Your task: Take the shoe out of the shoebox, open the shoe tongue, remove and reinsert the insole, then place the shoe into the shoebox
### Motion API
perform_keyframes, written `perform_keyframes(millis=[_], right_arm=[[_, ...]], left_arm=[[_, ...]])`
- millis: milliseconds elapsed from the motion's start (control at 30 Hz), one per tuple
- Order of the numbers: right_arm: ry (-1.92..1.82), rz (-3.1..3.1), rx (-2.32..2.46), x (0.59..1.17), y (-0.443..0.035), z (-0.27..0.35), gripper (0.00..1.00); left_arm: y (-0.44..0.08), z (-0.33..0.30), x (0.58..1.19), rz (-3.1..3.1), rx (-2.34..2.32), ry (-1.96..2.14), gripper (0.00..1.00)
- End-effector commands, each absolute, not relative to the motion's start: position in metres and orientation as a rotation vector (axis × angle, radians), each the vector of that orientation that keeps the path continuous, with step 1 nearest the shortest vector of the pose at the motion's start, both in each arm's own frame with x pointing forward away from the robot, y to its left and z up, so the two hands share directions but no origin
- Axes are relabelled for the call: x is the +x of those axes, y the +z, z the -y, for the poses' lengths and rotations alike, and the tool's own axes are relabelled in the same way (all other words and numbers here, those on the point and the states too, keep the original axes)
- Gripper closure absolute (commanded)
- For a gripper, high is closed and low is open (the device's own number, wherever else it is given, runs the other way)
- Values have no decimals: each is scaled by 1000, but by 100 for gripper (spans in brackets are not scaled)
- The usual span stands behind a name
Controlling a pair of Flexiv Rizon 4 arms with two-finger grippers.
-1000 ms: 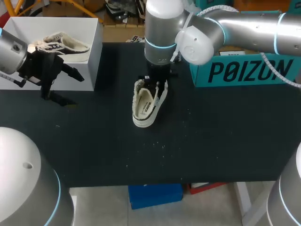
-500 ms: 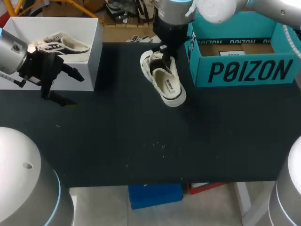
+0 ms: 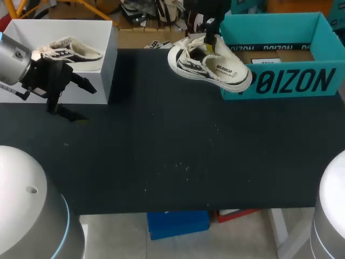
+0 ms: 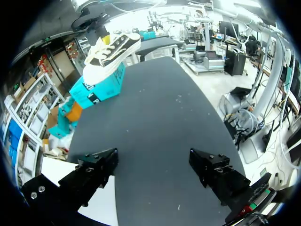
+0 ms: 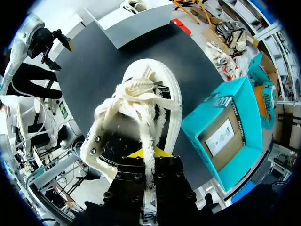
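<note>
Low-top sneaker [image 3: 211, 66] lifted at the left front corner of the teal shoebox [image 3: 285, 82], pinched at the collar by the right gripper [image 3: 209, 41].

Right wrist view shows loose laces and a yellow tip at the shoe's opening, plus the box's cardboard floor. Left wrist view alone shows the sole clear of the black table [image 3: 161, 156]. Left gripper [image 3: 86, 103] spread wide, holding nothing, beside a white box [image 3: 108, 65] with a second sneaker [image 3: 70, 51] inside.

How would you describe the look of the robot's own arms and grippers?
The left arm and right arm have smooth, rounded silver-grey housings, and thin light-blue rings show at the left arm's joints. The left gripper is matte black and blocky, with visible screws. The right gripper is also black, with a bright yellow tip showing.
</note>
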State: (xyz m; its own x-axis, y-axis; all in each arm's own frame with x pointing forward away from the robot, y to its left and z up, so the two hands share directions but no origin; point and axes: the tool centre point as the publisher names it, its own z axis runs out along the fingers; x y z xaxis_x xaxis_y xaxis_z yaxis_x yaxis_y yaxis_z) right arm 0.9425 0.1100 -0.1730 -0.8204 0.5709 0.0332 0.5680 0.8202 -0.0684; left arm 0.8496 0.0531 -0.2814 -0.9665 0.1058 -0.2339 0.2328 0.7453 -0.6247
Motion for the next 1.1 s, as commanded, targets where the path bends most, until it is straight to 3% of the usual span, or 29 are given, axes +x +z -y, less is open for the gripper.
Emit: perform_keyframes(millis=[33, 500, 1100], right_arm=[[264, 2964, -654, 951, -165, -116, 100], [264, 2983, -591, 957, -164, -110, 100], [388, 3089, -87, 1023, -133, 15, 100]], left_arm=[[-283, -53, 849, -2756, 271, -1023, 0], [-283, -53, 849, -2756, 271, -1023, 0], [-283, -53, 849, -2756, 271, -1023, 0]])
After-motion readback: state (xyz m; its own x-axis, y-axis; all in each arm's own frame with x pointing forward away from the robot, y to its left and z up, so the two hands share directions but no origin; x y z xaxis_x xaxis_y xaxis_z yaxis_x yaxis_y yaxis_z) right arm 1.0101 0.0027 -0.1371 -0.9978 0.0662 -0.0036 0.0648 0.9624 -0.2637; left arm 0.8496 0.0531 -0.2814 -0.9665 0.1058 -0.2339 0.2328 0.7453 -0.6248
